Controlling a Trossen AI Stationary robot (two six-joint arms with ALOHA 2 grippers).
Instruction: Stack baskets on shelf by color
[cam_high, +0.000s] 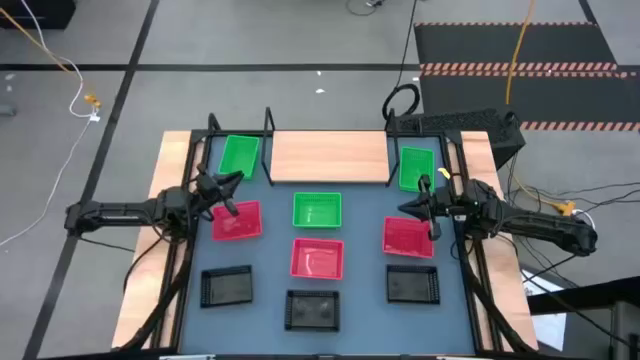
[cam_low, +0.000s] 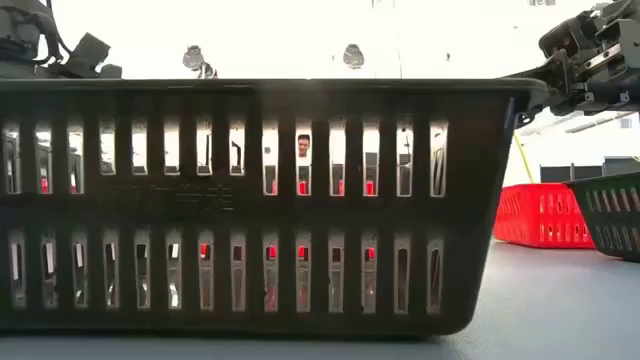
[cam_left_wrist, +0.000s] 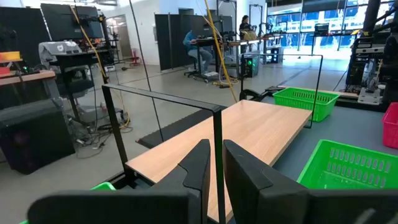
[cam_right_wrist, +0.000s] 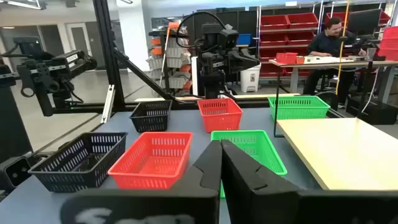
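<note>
Left gripper (cam_high: 232, 181) nearly pressed together, empty; right gripper (cam_high: 421, 197) pressed together, empty

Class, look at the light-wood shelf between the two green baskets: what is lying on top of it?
Nothing shows on the shelf: its board is bare in the high view. The green baskets sit beside it. None of the board is covered.

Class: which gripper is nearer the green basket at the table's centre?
Left, narrowly. The left gripper sits just left of the centre green basket; the right gripper sits slightly farther off, right of it.

Yellow cable (cam_high: 520, 45) on floor; seated person (cam_right_wrist: 329, 40) at desk
</note>
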